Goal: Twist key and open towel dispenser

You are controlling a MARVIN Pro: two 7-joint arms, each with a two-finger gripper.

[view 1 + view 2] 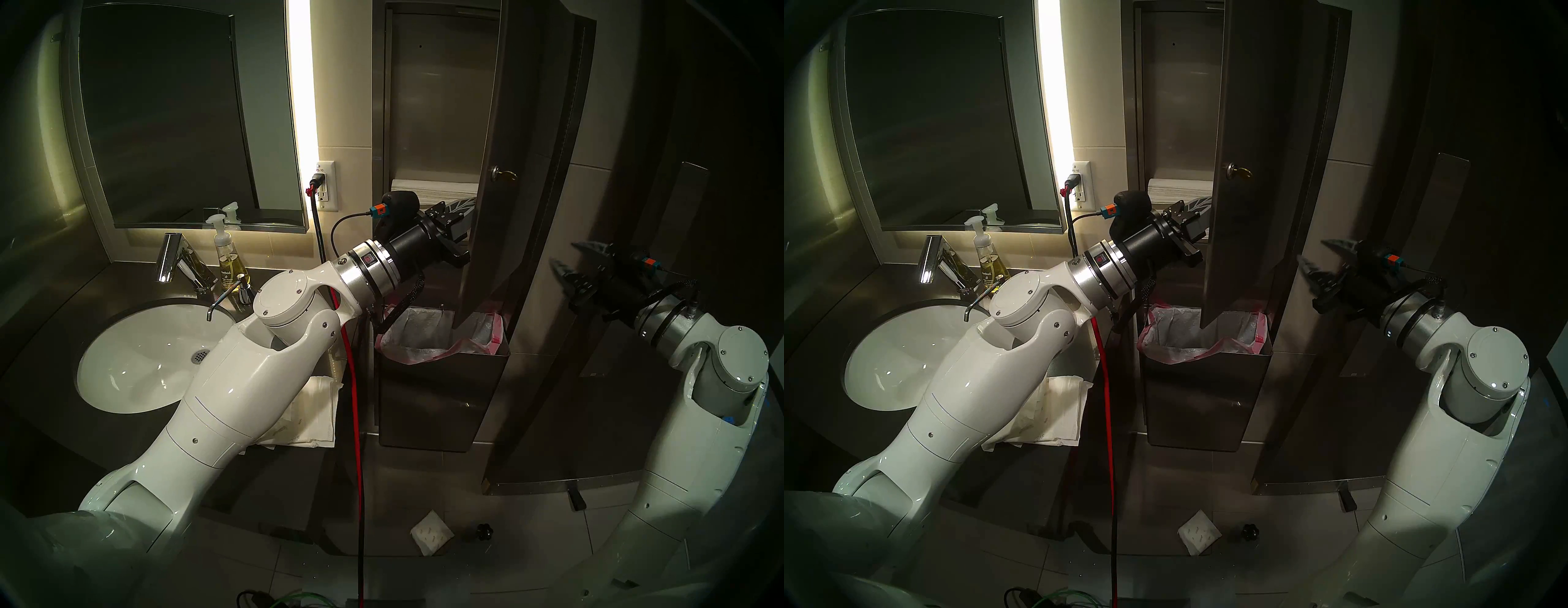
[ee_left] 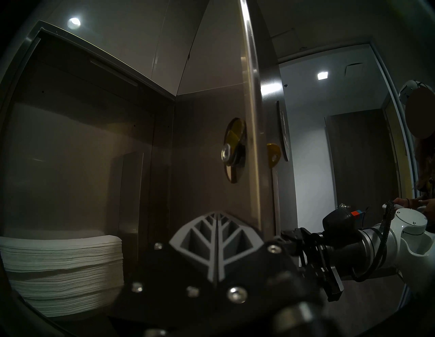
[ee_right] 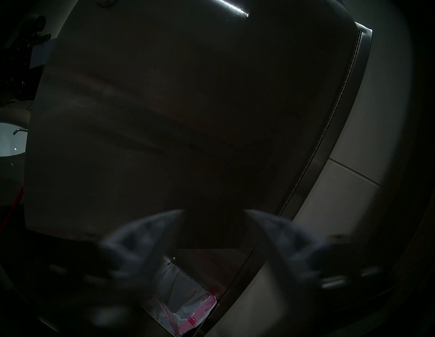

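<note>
- Head views hide the left gripper (image 1: 460,212) tips behind the swung-open door of the towel dispenser (image 1: 500,127); only its black body and one ribbed finger show.
- Left wrist view shows those grey lattice fingers (image 2: 217,237) pressed together, holding nothing, just inside the door's edge.
- Right wrist view is dark and smeared; the right gripper (image 3: 213,226) appears as two blurred fingers with a gap between them.
- Head views show the same right gripper (image 1: 566,259) with its toothed fingers spread apart and bare, beside the door's outer face.
- Brushed steel door, long and flat, stands ajar on a hinge strip along its right side.
- Brass key (image 1: 508,175) sits in the round silver lock near the door's free edge; its flat head (image 2: 273,155) peeks past that edge in the left wrist view.
- Only the left wrist view shows the stack of white paper towels (image 2: 63,273) fully.
- Bin (image 1: 441,399) with pink-rimmed liner stands below.
</note>
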